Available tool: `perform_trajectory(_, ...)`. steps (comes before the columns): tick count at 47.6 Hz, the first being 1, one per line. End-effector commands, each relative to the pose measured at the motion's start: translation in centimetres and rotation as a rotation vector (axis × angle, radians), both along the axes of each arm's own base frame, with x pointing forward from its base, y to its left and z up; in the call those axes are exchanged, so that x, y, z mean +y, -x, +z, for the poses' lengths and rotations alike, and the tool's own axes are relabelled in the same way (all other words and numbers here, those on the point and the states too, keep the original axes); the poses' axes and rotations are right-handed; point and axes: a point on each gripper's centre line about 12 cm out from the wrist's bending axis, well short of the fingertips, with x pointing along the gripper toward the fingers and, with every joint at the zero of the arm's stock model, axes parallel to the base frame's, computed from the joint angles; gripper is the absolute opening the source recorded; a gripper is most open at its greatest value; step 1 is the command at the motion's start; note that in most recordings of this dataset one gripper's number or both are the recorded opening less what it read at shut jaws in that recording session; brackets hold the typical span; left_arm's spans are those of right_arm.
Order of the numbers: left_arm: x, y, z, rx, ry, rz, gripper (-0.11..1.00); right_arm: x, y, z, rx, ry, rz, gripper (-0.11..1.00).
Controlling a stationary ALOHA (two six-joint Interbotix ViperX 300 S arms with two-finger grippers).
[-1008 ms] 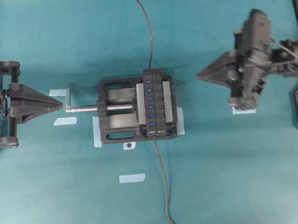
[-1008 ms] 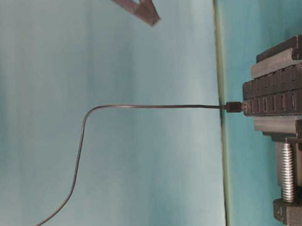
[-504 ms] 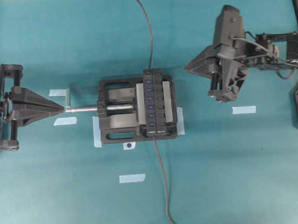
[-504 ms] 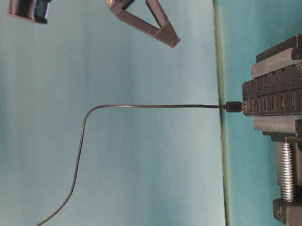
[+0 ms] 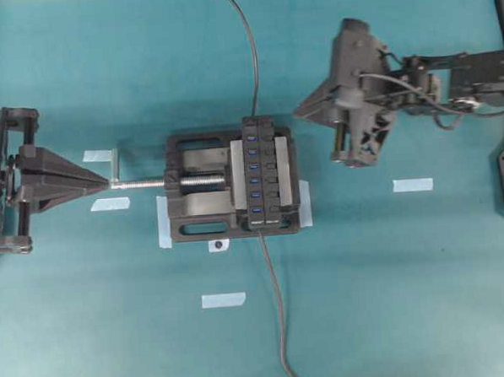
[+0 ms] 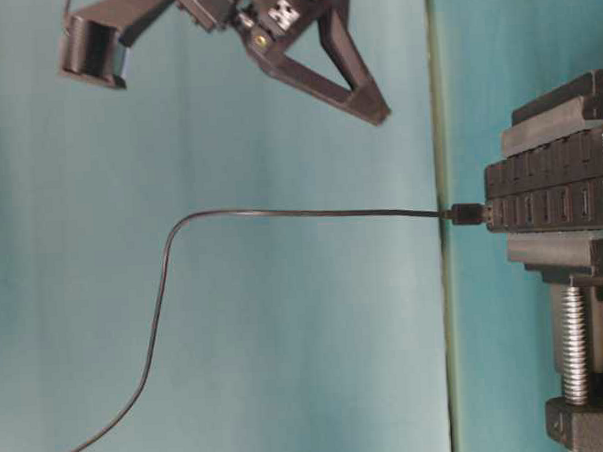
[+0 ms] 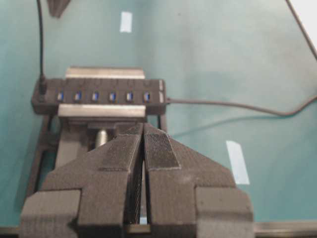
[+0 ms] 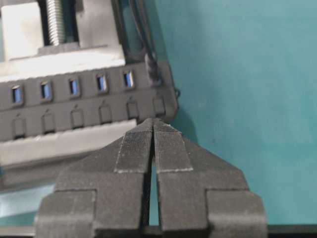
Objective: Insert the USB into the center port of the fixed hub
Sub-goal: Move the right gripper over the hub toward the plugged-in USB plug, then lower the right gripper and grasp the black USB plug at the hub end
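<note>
Black R tool (image 5: 299, 114) closed, near fixed hub (image 5: 260, 173)

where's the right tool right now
In the overhead view the black right tool hangs shut at upper right, just right of the long black USB hub clamped in the black bench vise.

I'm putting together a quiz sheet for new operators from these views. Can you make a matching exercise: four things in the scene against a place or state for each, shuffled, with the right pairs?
Things:
1. long narrow black USB hub
2. left pincer
3. right pincer
4. pale blue tape strip

Places or states:
A. shut, empty, raised above the table at the hub's far end
B. lying flat on the teal table, nearer than the vise
C. clamped in the black bench vise
D. shut, empty, tip level with the silver vise screw

Pairs: 1-C, 2-D, 3-A, 4-B
</note>
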Motion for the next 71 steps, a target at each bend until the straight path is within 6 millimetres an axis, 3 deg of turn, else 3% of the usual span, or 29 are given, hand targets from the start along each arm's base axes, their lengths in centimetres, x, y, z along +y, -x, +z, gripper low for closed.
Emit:
perform_trajectory(1, 0.0, -0.4, 0.8, -0.022, -0.001, -0.002, 0.00, -0.4, -0.9, 0.9, -0.044, 0.022, 0.005, 0.02)
perform_trajectory(34, 0.0, -0.3, 0.9, -0.026, 0.002, -0.001, 0.00, -1.5, -3.8, -1.2, -0.020, 0.046, 0.021, 0.02)
perform_trajectory(61, 0.0, -0.4, 1.0, -0.025, -0.001, -0.002, 0.00, -1.5, -4.1, -1.4, -0.015, 0.042, 0.019, 0.02)
perform_trajectory(71, 0.0, -0.4, 0.9, -0.023, 0.001, 0.000, 0.00, -1.5, -4.1, -1.7, -0.005, 0.031, 0.013, 0.08)
